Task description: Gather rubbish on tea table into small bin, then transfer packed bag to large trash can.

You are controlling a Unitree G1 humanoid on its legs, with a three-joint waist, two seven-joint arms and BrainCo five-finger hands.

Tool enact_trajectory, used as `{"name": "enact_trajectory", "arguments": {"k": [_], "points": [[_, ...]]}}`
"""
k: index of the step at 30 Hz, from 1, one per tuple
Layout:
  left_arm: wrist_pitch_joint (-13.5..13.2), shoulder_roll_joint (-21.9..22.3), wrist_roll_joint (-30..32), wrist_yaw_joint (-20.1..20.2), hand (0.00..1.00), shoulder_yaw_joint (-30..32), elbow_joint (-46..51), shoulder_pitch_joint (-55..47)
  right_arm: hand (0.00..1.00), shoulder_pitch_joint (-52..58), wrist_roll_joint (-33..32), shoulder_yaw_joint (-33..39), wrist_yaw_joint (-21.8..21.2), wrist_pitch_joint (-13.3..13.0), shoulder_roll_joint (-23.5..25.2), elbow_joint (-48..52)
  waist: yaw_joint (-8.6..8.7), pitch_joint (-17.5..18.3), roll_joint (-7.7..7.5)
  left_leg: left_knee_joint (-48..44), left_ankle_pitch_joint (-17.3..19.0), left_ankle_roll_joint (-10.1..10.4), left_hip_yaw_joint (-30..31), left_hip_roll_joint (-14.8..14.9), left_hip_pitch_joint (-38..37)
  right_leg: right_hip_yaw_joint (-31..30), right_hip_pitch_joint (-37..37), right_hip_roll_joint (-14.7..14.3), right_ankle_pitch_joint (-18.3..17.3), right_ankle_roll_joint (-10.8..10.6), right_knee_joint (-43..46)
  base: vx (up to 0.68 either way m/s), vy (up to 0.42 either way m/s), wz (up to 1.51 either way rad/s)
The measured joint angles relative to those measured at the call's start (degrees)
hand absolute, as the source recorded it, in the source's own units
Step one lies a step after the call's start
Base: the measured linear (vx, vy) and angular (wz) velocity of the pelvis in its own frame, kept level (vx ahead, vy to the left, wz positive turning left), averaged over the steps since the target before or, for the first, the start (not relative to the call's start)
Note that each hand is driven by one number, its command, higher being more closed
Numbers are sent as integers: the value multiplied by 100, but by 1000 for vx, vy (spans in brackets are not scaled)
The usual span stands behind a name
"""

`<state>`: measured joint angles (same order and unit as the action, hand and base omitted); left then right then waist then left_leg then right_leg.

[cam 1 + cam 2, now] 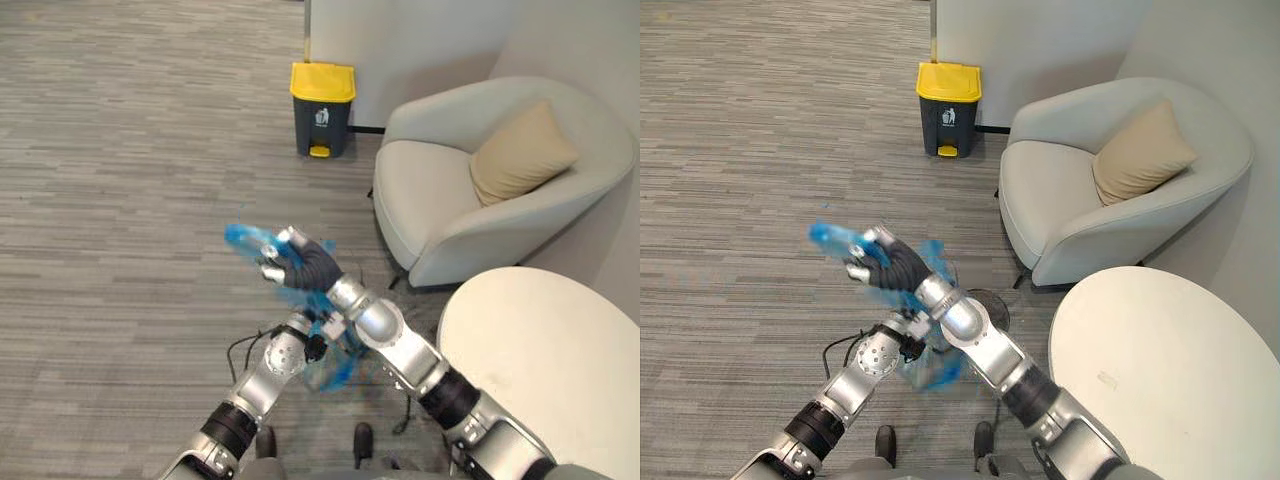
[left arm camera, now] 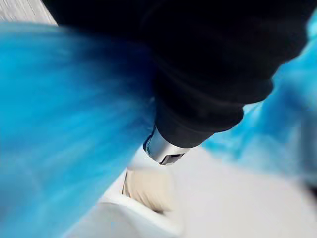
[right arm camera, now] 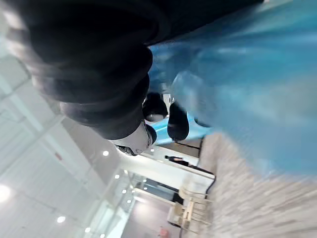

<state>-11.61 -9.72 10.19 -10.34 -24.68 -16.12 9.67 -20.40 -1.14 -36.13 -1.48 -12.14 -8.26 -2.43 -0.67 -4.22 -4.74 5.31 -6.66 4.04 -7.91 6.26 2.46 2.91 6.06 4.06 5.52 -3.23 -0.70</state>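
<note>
Two hands meet on the crumpled blue plastic bag (image 1: 248,240) above the floor (image 1: 120,200), left of the round white table (image 1: 540,350): right hand (image 1: 300,262) fingers curl round it, the left hand (image 2: 162,148) hold I cannot tell, so it may slip loose.

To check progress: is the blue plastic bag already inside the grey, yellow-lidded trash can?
No, the right hand holds the blue plastic bag far from the closed trash can.

No legible words; the yellow-lidded bin (image 1: 322,100) bears seemingly a litter pictogram (image 1: 321,117).
</note>
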Motion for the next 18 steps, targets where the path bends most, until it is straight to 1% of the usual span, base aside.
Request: {"name": "enact_trajectory", "arguments": {"k": [3, 5, 6, 9, 10, 13, 16, 18], "points": [[-4, 5, -59, -20, 100, 226, 44, -294, 0, 772, 420, 341, -2, 0, -311, 20, 5, 1, 1, 0, 1, 1, 11, -2, -52, 8, -80, 0, 0, 0, -50, 0, 0, 0], [-4, 0, -59, -56, 100, 448, 100, -542, 0, 1281, 708, 698, 3, -20, -503, 276, 8, 4, 5, 1, 8, 10, 9, -2, -56, 6, -85, 0, -1, -2, -57, 0, 0, 0], [-7, -6, -61, -105, 100, 586, 112, -696, 0, 1574, 980, 953, 13, -77, -653, 432, 15, 6, 5, 1, 9, 10, 9, -2, -58, 5, -86, 0, -3, -4, -57, 0, 0, 0], [-8, -31, -106, -105, 100, 874, 147, -989, 0, 2091, 1339, 1413, 55, -155, -845, 634, 33, 8, 8, 1, 11, 12, 9, -2, -60, 4, -88, 1, -16, -23, -59, 0, 0, 0], [-8, -67, -175, -102, 100, 1015, 226, -1168, 0, 2330, 1493, 1640, 78, -218, -871, 637, 70, 10, 8, 2, 12, 13, 10, -2, -67, 5, -100, 2, -23, -33, -66, 0, 0, 0], [-20, -117, -187, -88, 100, 1478, 272, -1613, 0, 2987, 1603, 2266, 158, -275, -900, 679, 147, 27, 33, 8, 62, 56, 34, -9, -123, 12, -206, 9, -50, -74, -132, -1, 3, 3], [-20, -127, -188, -67, 100, 1851, 243, -1967, 0, 3496, 1595, 2817, 187, -295, -900, 712, 183, 61, 72, 7, 116, 48, 49, -21, -116, 23, -212, 14, -57, -82, -152, -1, 1, 2], [-20, -136, -246, 53, 100, 2204, 43, -2234, 0, 3796, 1461, 3179, 174, -319, -886, 483, 255, 113, 152, 7, 117, 50, 83, -35, -99, 61, -215, 29, -91, -71, -153, 1, 3, 8]]}}
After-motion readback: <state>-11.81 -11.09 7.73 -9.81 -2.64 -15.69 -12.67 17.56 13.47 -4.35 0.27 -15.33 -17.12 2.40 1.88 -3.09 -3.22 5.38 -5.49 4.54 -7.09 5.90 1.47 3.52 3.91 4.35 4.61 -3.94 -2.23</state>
